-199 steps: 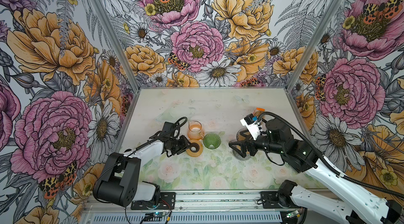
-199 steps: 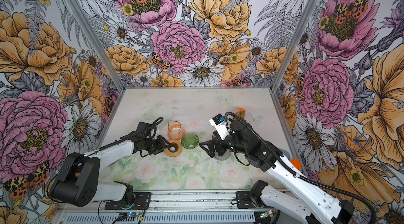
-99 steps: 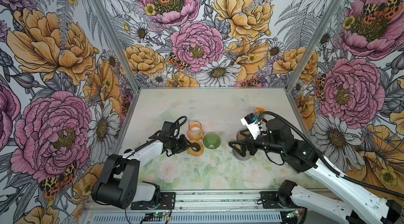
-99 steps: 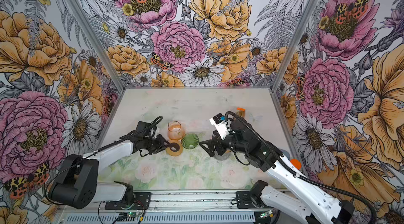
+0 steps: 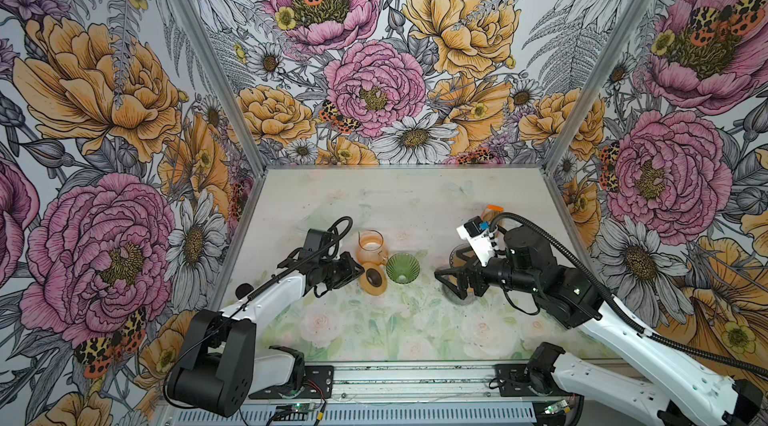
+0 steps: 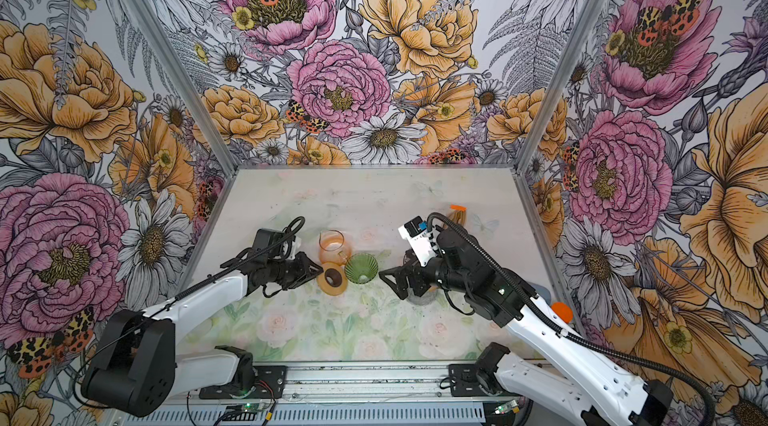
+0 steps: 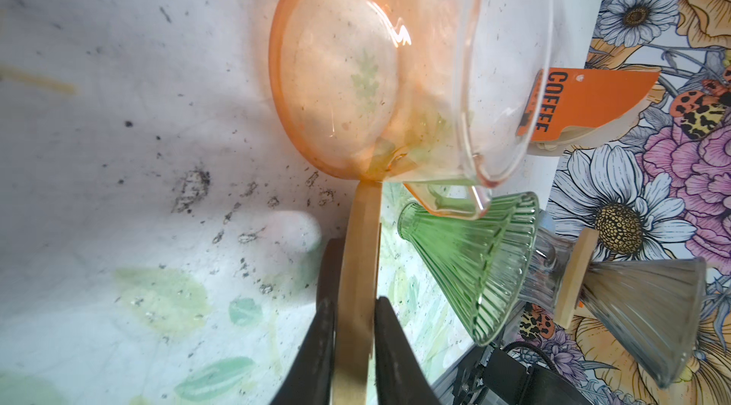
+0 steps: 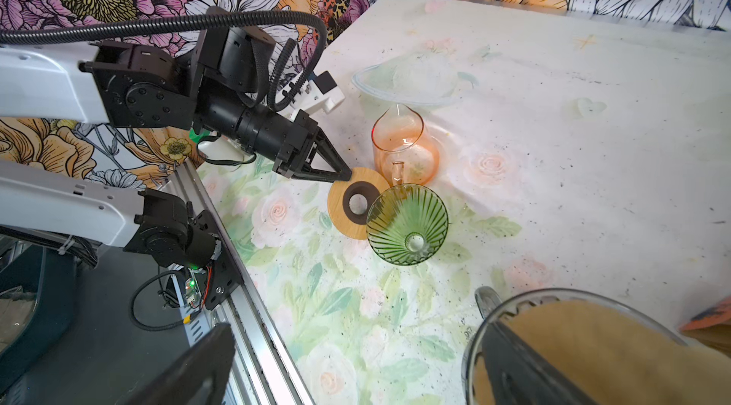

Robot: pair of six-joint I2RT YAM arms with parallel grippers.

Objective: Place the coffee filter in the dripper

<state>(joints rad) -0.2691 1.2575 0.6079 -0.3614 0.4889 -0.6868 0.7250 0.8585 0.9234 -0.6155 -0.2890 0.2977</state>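
A clear grey glass dripper [image 8: 486,316] with a wooden collar [image 7: 573,276] stands on the right, and a brown coffee filter [image 8: 593,343] lies inside it. My right gripper [image 8: 352,375] is open wide; one finger [image 8: 514,367] sits inside the dripper's rim against the filter and the other hangs outside. In both top views this gripper [image 5: 449,284] covers most of that dripper. A green ribbed glass dripper [image 5: 402,268] stands upright at mid-table. My left gripper [image 7: 356,304] is shut on the edge of a wooden ring [image 5: 372,278] beside it.
An orange glass carafe [image 5: 371,246] stands just behind the wooden ring [image 6: 331,278] and the green dripper [image 6: 361,268]. An orange pack marked COFFEE [image 7: 585,106] leans at the back right. A clear plastic piece [image 8: 411,82] lies further back. Metal rails [image 8: 253,324] edge the table's front.
The left jaws have closed in onto the wooden ring's edge. The right arm and its open gripper have hardly moved.
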